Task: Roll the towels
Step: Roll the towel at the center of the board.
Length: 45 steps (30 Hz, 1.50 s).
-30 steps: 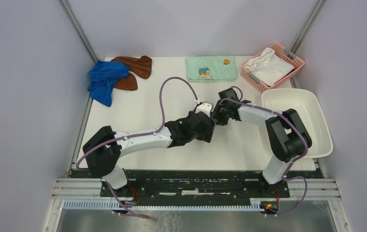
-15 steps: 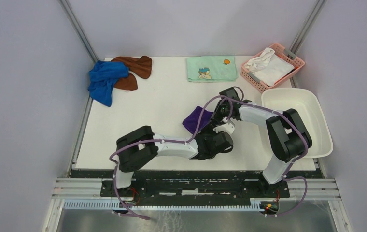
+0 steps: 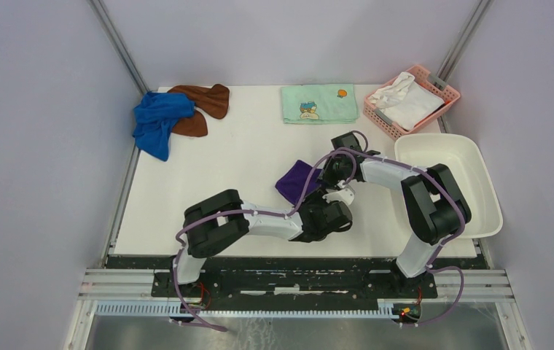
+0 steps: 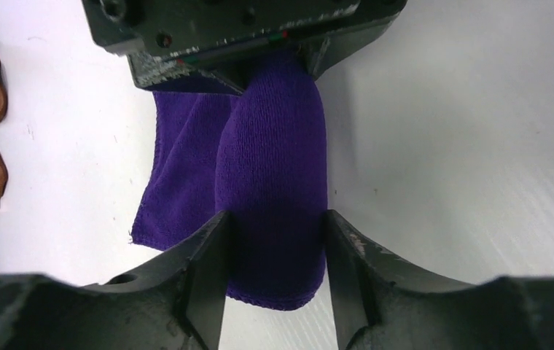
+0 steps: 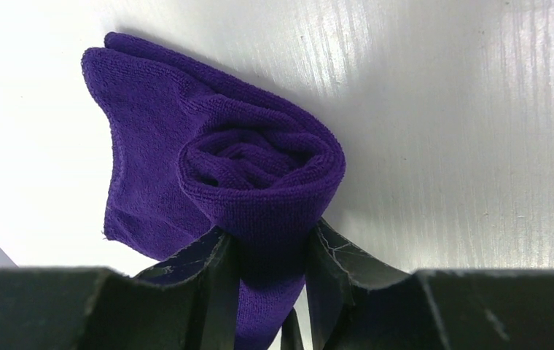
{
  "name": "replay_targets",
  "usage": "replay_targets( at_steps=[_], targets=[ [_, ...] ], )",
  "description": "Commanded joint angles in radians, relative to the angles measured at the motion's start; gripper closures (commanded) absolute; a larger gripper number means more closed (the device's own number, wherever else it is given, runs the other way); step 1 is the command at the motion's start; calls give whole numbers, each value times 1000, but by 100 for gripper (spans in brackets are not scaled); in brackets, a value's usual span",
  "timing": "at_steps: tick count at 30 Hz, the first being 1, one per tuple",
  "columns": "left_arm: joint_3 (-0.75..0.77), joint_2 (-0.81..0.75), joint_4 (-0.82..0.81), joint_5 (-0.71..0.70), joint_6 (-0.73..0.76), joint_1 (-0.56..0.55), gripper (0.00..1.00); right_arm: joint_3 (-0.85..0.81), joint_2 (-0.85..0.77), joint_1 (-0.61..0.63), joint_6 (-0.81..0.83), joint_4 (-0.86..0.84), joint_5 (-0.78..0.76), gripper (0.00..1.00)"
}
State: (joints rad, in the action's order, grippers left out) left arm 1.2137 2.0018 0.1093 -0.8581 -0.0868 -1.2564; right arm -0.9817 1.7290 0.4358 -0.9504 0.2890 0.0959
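The left arm is still stretched across the white table [image 3: 208,168], its gripper on the dark purple terry towel [image 3: 294,179].

Nearest, the left gripper [image 4: 275,219] straddles the near end of that towel's rolled part, both fingers pressed against its sides. The roll lies mid-table, with a flat tail of cloth spread out beside it. At the roll's far end the right gripper [image 5: 270,233] is clamped on it, and the wrist view shows a loose spiral of layers.

The cloth looks light, soft and limp, with a grippy nap. It should not slip, but a loose roll would probably spring open if let go. The best hold seems to be across the roll's body at each end, squeezing all the layers, not just the outer flap.

Count of towels to roll: three.
- One purple, in hand.
- One royal blue terry towel [image 3: 156,120], crumpled at the far left.
- One rust-brown terry towel [image 3: 205,98], showing on both sides of the blue one.

Also on the table, one of each:
- A white plastic tub [image 3: 478,182] at the right.
- A pale green cartoon-print towel [image 3: 320,102] at the far edge.
- A pink slatted plastic basket [image 3: 445,91] holding a white cloth [image 3: 405,98].
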Motion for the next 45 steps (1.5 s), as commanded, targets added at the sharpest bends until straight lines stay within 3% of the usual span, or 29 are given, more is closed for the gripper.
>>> replay_targets(
  at_steps=[1, 6, 9, 17, 25, 37, 45],
  targets=[
    [-21, 32, -6, 22, -76, 33, 48, 26, -2, 6, -2, 30, 23, 58],
    [-52, -16, 11, 126, -129, 82, 64, 50, -29, -5, 4, -41, 77, 53],
    [-77, -69, 10, 264, -163, 125, 74, 70, -68, -24, 23, -96, 104, 46],
    [-120, -152, -9, 843, -284, 341, 78, 161, -186, -102, 19, -253, 190, 25],
    [-126, -111, -70, 1291, -432, 534, 79, 277, -182, -121, -37, -507, 265, 19],
    [-112, 14, -138, 1565, -584, 690, 79, 311, 19, -122, -137, -819, 303, 18],
    [-123, 71, -175, 1628, -626, 718, 77, 304, 185, -120, -178, -947, 340, 31]
  ],
)
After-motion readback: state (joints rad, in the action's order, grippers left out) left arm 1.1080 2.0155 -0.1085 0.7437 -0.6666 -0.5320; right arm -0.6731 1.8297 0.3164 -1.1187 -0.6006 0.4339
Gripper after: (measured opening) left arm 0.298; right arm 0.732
